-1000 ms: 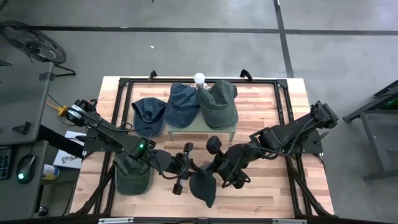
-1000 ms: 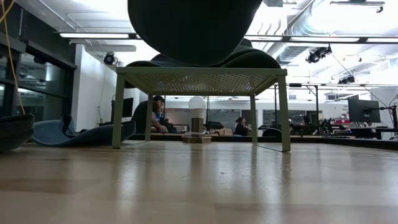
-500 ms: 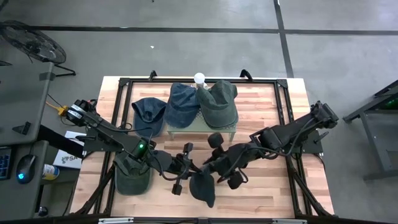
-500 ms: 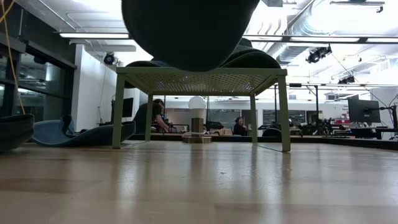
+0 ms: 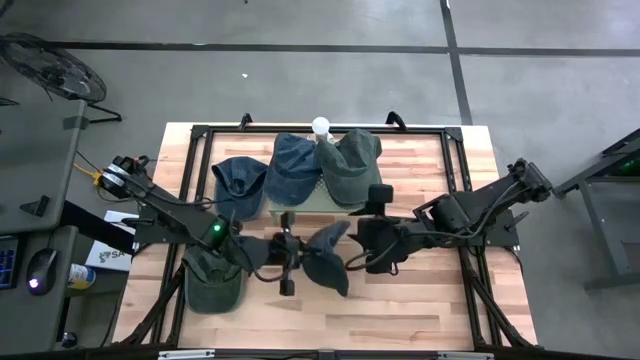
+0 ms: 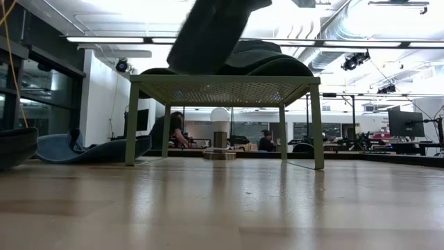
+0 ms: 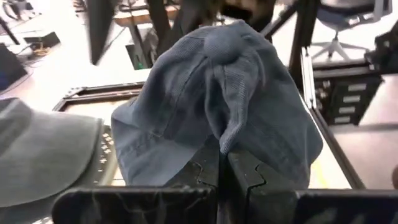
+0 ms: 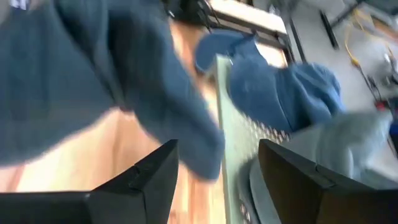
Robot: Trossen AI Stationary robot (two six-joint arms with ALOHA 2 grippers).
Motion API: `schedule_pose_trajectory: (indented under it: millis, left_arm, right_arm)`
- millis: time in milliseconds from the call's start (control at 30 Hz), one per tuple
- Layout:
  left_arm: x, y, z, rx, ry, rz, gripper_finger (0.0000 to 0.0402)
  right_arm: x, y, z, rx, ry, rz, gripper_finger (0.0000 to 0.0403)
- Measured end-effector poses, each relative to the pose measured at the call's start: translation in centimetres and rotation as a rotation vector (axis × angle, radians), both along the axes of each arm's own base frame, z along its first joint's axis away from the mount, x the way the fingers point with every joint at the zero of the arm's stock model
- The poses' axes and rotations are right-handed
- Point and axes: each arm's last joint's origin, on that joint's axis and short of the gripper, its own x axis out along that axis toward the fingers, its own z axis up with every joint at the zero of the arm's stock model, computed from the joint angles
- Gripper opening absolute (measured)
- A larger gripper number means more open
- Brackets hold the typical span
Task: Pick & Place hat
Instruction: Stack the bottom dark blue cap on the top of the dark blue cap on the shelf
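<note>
Since a second ago, the right pincer (image 5: 362, 238) has let go of the dark blue hat (image 5: 325, 256) and drawn back to the right, its fingers (image 8: 146, 180) now spread apart with nothing between them. That hat has swung up and to the centre, hanging off the wooden tabletop (image 5: 420, 300) from the left pincer (image 5: 292, 258), whose fingers (image 7: 208, 171) are closed tight on a fold of its cloth. It hangs just near of the green mesh stand (image 5: 300, 205), between the two arms. On the stand rest a blue hat (image 5: 293, 168) and an olive hat (image 5: 352, 166); another blue hat (image 5: 238, 182) lies at its left, and a dark green hat (image 5: 212, 285) lies near the tabletop's left near corner.
</note>
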Motion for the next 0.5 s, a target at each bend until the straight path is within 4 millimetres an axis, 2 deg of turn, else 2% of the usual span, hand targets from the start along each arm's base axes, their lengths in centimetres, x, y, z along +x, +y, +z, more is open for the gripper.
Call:
schedule_pose_trajectory:
  millis: [200,500]
  left_arm:
    - [-2.3,1.6,2.3,-0.086,-0.048,0.117,0.0000]
    - [-6.9,4.7,5.6,-0.103,-0.134,0.343,0.0000]
  right_arm:
    - [-0.9,-0.6,-0.7,0.022,0.049,-0.155,0.0212]
    - [-1.8,-1.3,-1.2,0.025,0.047,-0.341,0.0212]
